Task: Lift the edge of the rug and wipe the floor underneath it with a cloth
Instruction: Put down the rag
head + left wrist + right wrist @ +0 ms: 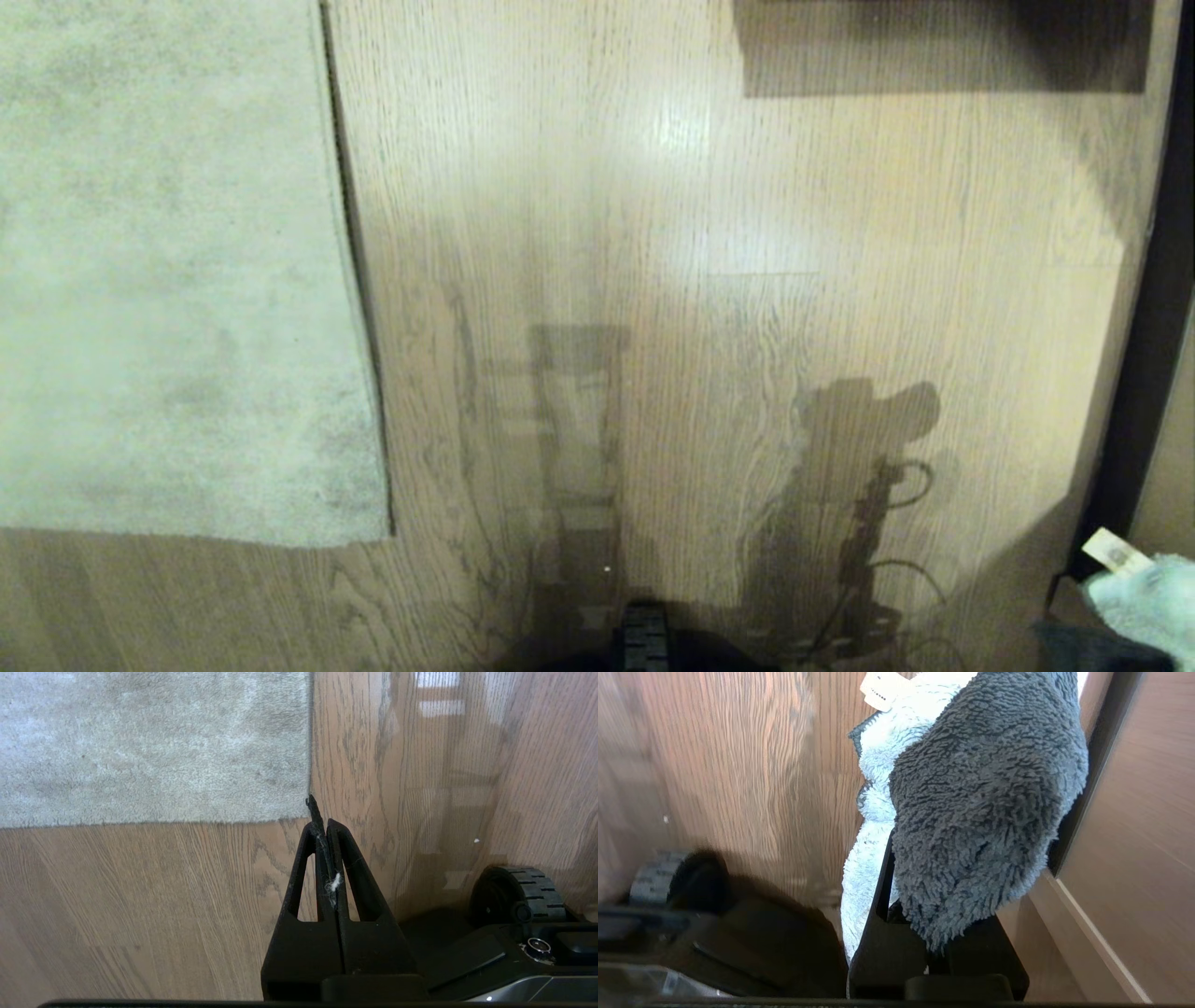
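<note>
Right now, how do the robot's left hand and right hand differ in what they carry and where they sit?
The left hand is shut and empty, poised above the corner of the pale beige short-pile rug; the right hand is shut on the fluffy dark grey and pale blue cloth, beside a dark upright edge. Only lint clings to the left; cloth drapes over the right. Both hang over the glossy wood-grain floor.

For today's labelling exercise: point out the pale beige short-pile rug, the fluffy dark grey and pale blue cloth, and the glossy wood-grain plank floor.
Pale beige short-pile rug (168, 280): head view, mid pile.
Fluffy dark grey and pale blue cloth (980, 812): right wrist view, grey side.
Glossy wood-grain plank floor (700, 327): head view, bare planks.
</note>
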